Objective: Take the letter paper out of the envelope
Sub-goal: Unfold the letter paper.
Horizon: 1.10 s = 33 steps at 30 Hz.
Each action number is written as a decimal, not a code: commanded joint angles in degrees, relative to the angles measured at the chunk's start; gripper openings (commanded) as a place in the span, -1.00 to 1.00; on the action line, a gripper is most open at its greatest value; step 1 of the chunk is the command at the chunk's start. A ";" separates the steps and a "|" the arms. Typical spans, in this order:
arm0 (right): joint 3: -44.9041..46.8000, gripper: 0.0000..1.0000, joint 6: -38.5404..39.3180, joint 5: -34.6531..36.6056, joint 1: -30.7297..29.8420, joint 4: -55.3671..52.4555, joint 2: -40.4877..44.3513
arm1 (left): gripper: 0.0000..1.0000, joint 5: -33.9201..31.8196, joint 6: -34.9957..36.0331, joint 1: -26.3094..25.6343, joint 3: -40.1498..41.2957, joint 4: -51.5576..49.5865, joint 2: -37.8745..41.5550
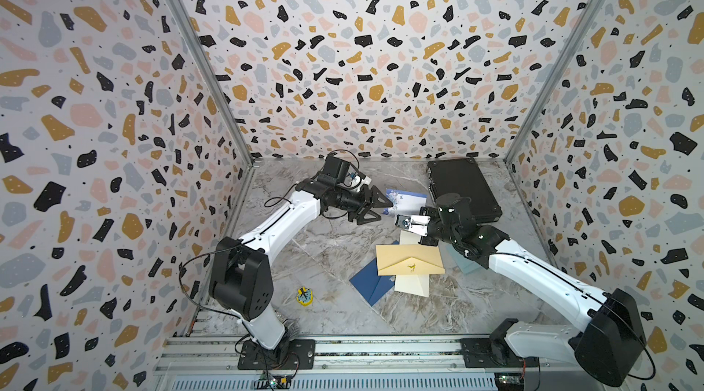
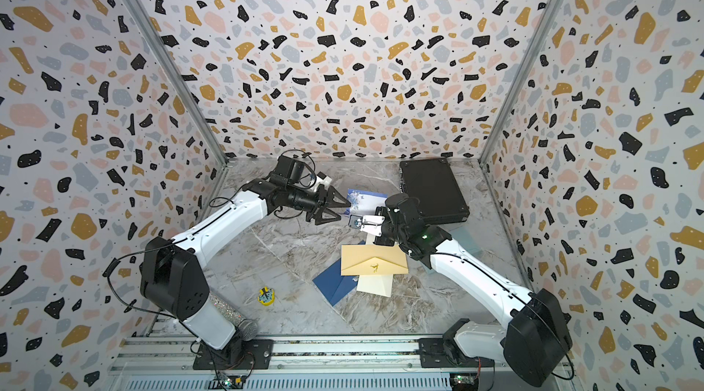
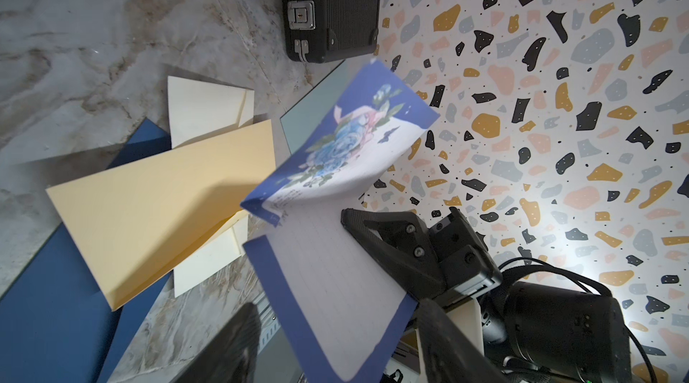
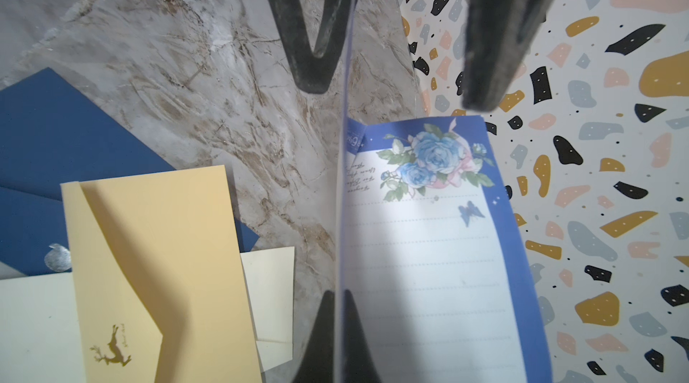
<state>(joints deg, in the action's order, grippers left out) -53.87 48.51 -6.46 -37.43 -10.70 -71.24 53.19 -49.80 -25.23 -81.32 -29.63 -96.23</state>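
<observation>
Right wrist view: the right pincer (image 4: 338,293) is clamped on one edge of the paper (image 4: 421,250), and the sheet passes edge-on between its jaws. The paper is held in the air above the counter (image 1: 324,256), clear of the envelopes (image 1: 409,259). These lie flat in an overlapping heap below it, nearer the rig's base. Judgement: extraction is effectively complete, since the sheet sits inside none of them.

The left pincer (image 1: 385,211) is open. Its jaws stand one on each side of the paper's far edge and are not seen to press it. Judged purpose: a second hold opposite the first, so that the sheet can be steadied or spread.

The left wrist view shows why that is needed. The paper is bent along a fold, with the flowered end curling over and away from the lined part. A grip on one edge leaves that end free to flop.

Risk, as judged: closing wide of the edge would crease the sheet or miss it. The case (image 1: 464,187) lies behind, apart from the work.
</observation>
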 commanded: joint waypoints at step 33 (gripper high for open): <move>-1.60 -1.00 -10.06 0.68 -0.46 5.04 3.34 | -0.47 4.90 -15.13 1.11 8.48 21.82 -3.09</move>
<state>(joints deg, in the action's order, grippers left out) -53.87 41.39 -5.67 -37.65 -6.39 -70.06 56.80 -63.57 -24.38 -73.71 -11.25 -101.06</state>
